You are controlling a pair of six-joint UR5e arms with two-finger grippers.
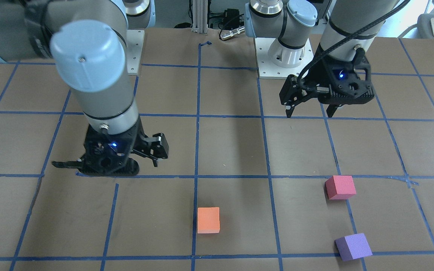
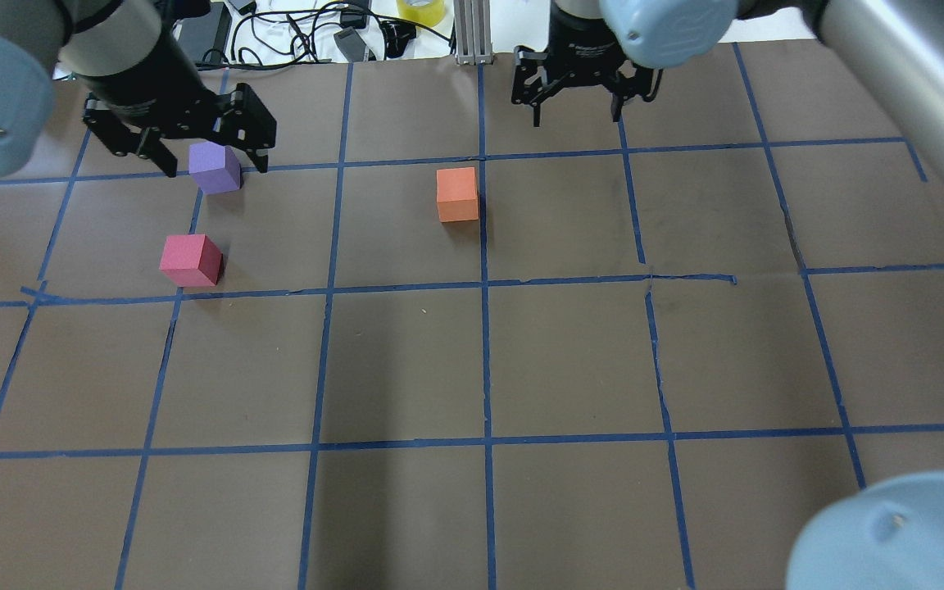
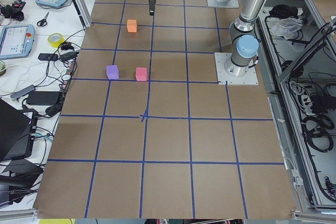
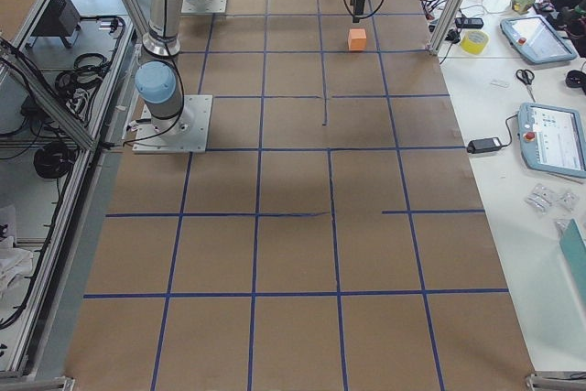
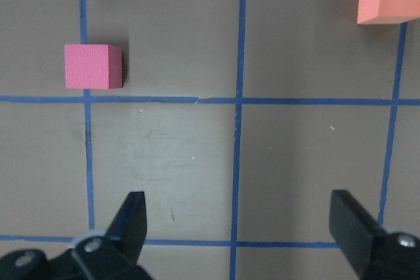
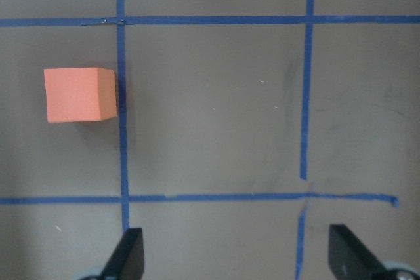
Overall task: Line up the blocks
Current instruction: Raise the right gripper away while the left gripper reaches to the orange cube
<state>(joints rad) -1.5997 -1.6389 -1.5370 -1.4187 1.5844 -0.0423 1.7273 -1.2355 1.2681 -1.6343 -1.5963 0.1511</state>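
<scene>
Three foam cubes sit apart on the brown table. The orange block (image 2: 457,194) (image 1: 208,220) lies by the middle tape line. The pinkish-red block (image 2: 190,260) (image 1: 340,187) and the purple block (image 2: 215,167) (image 1: 353,246) lie on my left side. My left gripper (image 1: 309,111) (image 5: 239,227) is open and empty, raised above the table on the robot's side of the pinkish-red block (image 5: 93,65). My right gripper (image 1: 104,164) (image 6: 237,254) is open and empty, raised, with the orange block (image 6: 79,94) ahead and to its left.
The table (image 2: 570,360) is brown paper with a blue tape grid. Both arm bases (image 1: 285,56) stand at the robot's edge. Cables and a yellow tape roll (image 2: 420,10) lie beyond the far edge. The right arm's elbow (image 2: 898,533) hangs over the near right corner.
</scene>
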